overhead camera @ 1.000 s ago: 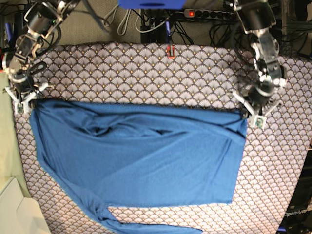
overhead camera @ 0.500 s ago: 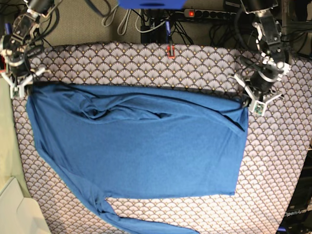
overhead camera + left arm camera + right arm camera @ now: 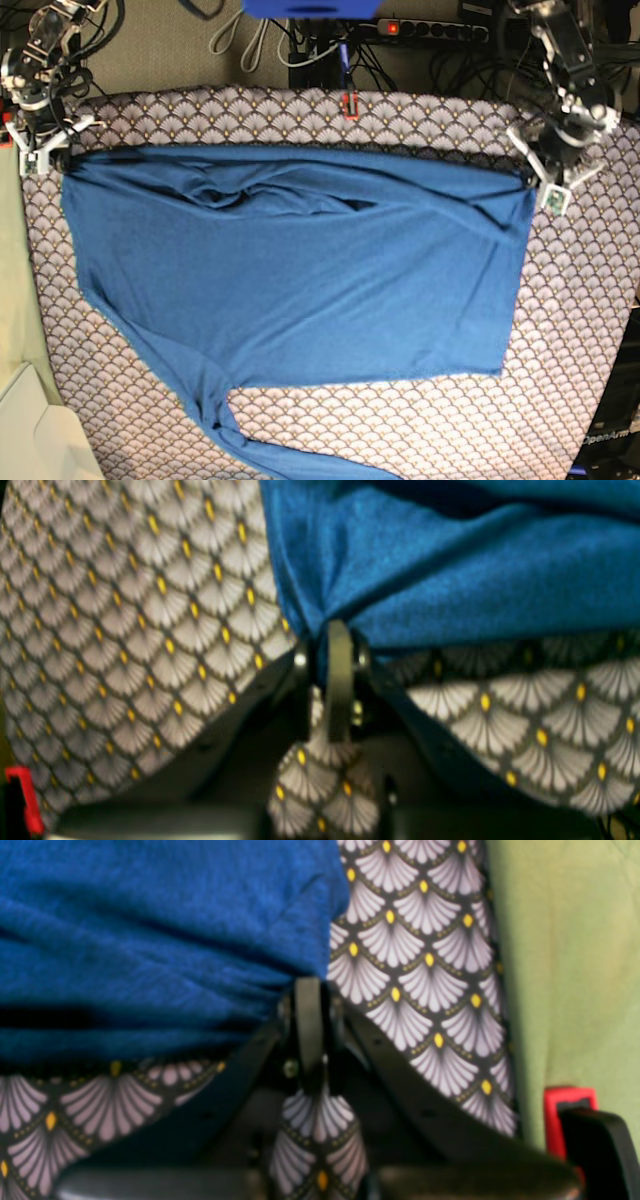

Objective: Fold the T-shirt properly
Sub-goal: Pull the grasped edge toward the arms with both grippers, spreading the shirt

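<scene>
- Lying spread on the patterned counter (image 3: 300,115), the blue T-shirt (image 3: 300,280) trails one sleeve (image 3: 250,445) at its near edge.
- Left tool (image 3: 535,180) pinches one far corner.
- Right tool (image 3: 58,160) pinches the other.

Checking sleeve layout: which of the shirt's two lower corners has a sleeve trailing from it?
The corner below the right gripper: there the T-shirt trails a sleeve.
</scene>
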You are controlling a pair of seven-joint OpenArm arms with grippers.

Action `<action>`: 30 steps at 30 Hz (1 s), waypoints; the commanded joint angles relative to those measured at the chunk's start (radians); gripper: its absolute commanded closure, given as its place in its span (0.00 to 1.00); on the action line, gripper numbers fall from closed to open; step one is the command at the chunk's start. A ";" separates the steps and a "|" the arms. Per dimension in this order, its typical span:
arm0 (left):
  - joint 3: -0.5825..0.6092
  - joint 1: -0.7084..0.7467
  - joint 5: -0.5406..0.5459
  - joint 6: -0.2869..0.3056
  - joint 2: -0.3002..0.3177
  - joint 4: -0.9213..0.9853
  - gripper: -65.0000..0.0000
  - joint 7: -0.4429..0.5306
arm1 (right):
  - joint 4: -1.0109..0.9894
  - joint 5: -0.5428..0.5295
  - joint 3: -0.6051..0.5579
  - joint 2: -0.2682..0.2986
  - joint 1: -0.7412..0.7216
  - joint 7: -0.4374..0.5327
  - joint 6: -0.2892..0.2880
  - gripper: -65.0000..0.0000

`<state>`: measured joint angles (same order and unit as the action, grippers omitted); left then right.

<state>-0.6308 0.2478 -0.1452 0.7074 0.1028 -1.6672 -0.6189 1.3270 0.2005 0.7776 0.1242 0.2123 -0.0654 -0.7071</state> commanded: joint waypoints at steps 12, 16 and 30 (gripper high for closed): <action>-0.008 0.068 0.005 -0.009 0.013 -0.047 0.99 0.021 | 0.099 -0.045 0.006 -0.013 0.086 0.016 0.009 1.00; -0.008 0.086 0.005 -0.009 0.016 -0.043 0.99 0.024 | 0.101 -0.045 0.006 -0.018 0.094 0.016 0.009 1.00; -0.005 0.084 -0.003 -0.009 0.021 -0.035 0.95 0.020 | 0.102 -0.045 0.003 -0.016 0.086 0.008 0.009 0.96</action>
<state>-0.6281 0.3347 -0.1486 0.7036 0.1085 -1.6886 -0.6064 1.4094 0.1749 0.7738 0.0917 0.2996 -0.0795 -0.7025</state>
